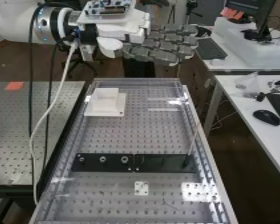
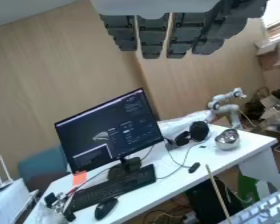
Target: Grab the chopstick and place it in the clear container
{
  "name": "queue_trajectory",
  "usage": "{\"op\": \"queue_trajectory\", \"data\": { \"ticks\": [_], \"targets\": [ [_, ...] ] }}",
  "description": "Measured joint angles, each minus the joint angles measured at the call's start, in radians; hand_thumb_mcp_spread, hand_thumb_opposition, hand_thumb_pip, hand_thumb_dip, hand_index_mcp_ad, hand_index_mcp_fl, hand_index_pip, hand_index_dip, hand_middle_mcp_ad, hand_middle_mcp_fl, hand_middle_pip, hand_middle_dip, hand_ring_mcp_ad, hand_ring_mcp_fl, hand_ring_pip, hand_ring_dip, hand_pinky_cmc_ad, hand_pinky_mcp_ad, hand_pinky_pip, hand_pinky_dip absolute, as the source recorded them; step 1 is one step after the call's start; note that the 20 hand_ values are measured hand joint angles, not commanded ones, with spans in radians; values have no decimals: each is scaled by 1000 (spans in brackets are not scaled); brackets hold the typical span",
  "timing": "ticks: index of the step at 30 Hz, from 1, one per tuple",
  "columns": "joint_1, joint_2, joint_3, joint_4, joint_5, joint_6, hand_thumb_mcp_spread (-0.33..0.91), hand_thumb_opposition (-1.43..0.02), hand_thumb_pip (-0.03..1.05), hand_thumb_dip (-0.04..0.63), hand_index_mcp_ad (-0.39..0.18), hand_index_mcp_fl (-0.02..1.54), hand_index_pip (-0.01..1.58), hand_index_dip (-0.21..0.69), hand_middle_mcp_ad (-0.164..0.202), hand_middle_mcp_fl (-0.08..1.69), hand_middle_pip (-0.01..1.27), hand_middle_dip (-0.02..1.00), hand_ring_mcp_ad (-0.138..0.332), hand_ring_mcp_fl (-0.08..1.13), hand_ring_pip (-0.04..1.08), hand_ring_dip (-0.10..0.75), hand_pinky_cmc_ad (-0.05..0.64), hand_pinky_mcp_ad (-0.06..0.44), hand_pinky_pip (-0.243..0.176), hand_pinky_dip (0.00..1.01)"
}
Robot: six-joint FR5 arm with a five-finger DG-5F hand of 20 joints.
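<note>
With the black bar (image 1: 164,163) taken as the landmark, the chopstick (image 1: 192,144) stood on end at one end of that bar, leaning slightly in the high view. The hand (image 1: 165,47) was positioned above and beyond the bar, past the bench's far end. Its fingers were extended nearly straight, set close together, and empty.

The high view gave the bar and, beyond it, a white square holder (image 1: 105,102) on a flat base. On the bar's near side lay a small white plate (image 1: 141,188) with round holes. The wrist view gave the front of the monitor (image 2: 111,132), the headphones (image 2: 199,131) and a round silvery object (image 2: 227,140), all on the white desk (image 2: 167,189), located off the chopstick end of the bar.

Materials were as follows. The bar was dark, flat and rectangular, with round fittings along the half away from the chopstick. The bench (image 1: 170,205) beneath it was grey and perforated in regular rows, with bright glare patches. The chopstick was slender and straight, tan in the wrist view. The silvery object had a shiny, curved surface.
</note>
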State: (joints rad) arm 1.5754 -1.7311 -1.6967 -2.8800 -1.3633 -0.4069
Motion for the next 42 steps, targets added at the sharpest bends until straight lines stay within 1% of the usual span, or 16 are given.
{"op": "queue_trajectory", "data": {
  "ticks": [2,3,4,5,6,7,9,12,15,17,18,22,26,33,37,42],
  "targets": [
    [2,-27,5,-1,16,23,-5,-3,16,7,16,2,5,19,61,3,21,30,61,16,16,28,44,40,17,17],
    [3,-46,9,-1,25,40,59,-94,126,12,16,101,0,12,61,68,23,38,61,16,16,31,44,44,17,24],
    [2,-53,11,-1,28,48,152,-188,335,31,16,222,3,30,58,166,30,37,61,19,26,28,49,56,21,24],
    [1,-70,15,0,32,64,234,-278,496,63,12,309,16,65,61,257,56,82,61,16,24,30,63,72,17,45],
    [-2,-84,19,8,33,80,298,-374,517,115,5,335,23,117,61,300,70,150,65,16,40,58,96,94,19,84],
    [-3,-89,20,13,33,84,330,-445,494,152,-7,339,19,155,61,316,84,206,66,21,51,73,127,113,19,124],
    [-10,-99,20,36,30,93,344,-553,497,192,-38,393,38,223,61,400,93,304,68,17,56,110,197,182,16,171],
    [-28,-112,19,85,20,124,365,-653,588,227,-54,445,37,278,58,466,101,382,70,19,91,138,279,248,16,201],
    [-47,-123,16,143,13,151,363,-709,593,241,-54,445,37,304,61,511,101,489,75,51,87,176,332,281,2,215],
    [-57,-131,14,166,11,164,367,-744,616,253,-54,445,37,321,61,529,101,525,86,59,99,176,349,279,-12,215],
    [-60,-133,14,172,11,169,367,-759,625,258,-54,445,35,323,58,541,103,543,87,63,99,176,344,297,-10,216],
    [-83,-162,16,212,13,222,363,-771,637,283,-54,461,52,332,61,559,106,607,101,87,99,209,382,295,-26,215],
    [-103,-204,34,238,29,293,367,-798,641,286,-54,469,122,333,61,560,103,620,101,96,101,216,379,291,-28,216],
    [-135,-280,86,276,54,409,374,-799,641,316,-54,492,564,300,59,593,110,641,101,147,96,241,394,309,-26,215],
    [-152,-303,109,279,50,428,393,-822,646,319,-54,604,824,267,59,613,110,637,101,148,101,255,393,311,-26,215],
    [-171,-350,166,258,24,472,396,-836,646,321,-58,609,913,250,61,623,110,637,101,180,101,258,393,311,-26,215]
  ]
}}
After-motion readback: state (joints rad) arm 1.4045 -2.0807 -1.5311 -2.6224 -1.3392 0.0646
